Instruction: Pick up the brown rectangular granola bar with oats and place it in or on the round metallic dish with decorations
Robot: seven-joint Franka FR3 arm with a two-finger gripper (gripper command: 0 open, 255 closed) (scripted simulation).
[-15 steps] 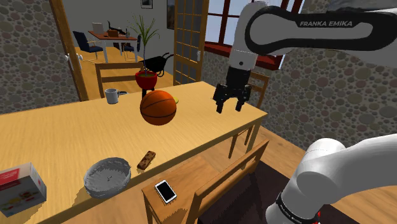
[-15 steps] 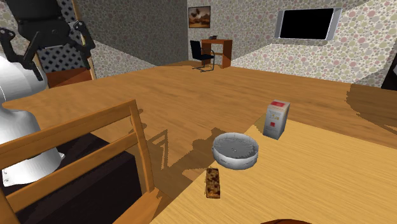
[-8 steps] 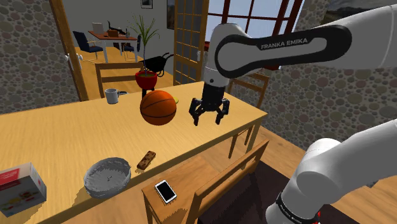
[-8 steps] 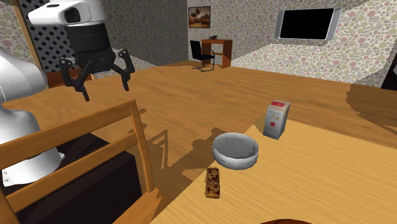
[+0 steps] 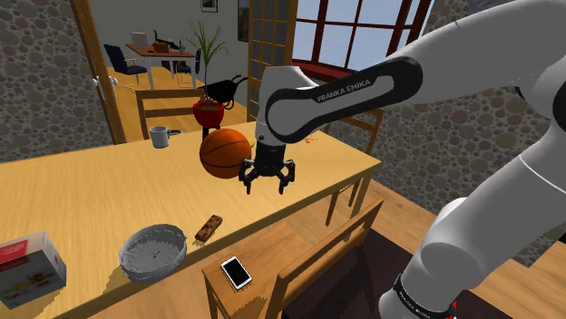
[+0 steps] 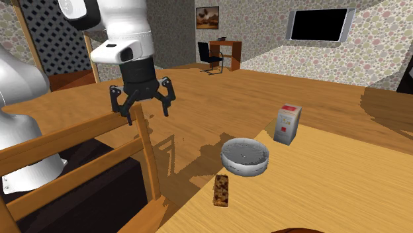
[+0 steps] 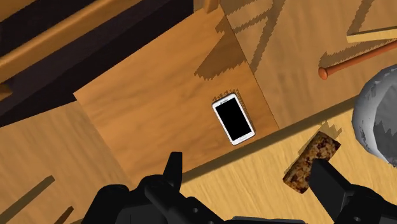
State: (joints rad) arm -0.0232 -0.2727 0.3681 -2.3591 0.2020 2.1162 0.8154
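A brown oat-speckled granola bar [image 5: 209, 227] lies near the table's front edge, just to the shoulder view's right of a round grey metallic dish [image 5: 152, 251]. From the second exterior view the granola bar [image 6: 222, 190] sits in front of the dish [image 6: 245, 156]. My gripper [image 5: 267, 179] hangs open and empty above the table, beside the basketball and well to the shoulder view's right of the bar. It floats over the chair back as the gripper [image 6: 142, 109] in the second exterior view. In the wrist view the granola bar [image 7: 312, 159] lies by one of the fingers [image 7: 327, 181], with the dish [image 7: 378, 118] just beyond it.
An orange basketball [image 5: 226, 152], a red plant pot [image 5: 209, 112] and a mug [image 5: 160, 136] stand farther back on the table [image 5: 82, 195]. A small box [image 5: 27, 267] sits near the dish. A white phone [image 5: 237, 271] lies on a wooden chair seat [image 7: 159, 102] below the table edge.
The arm has swung toward the shoulder view's left and come down, from the table's right end to beside the basketball. The fingers stayed open; nothing on the table moved.
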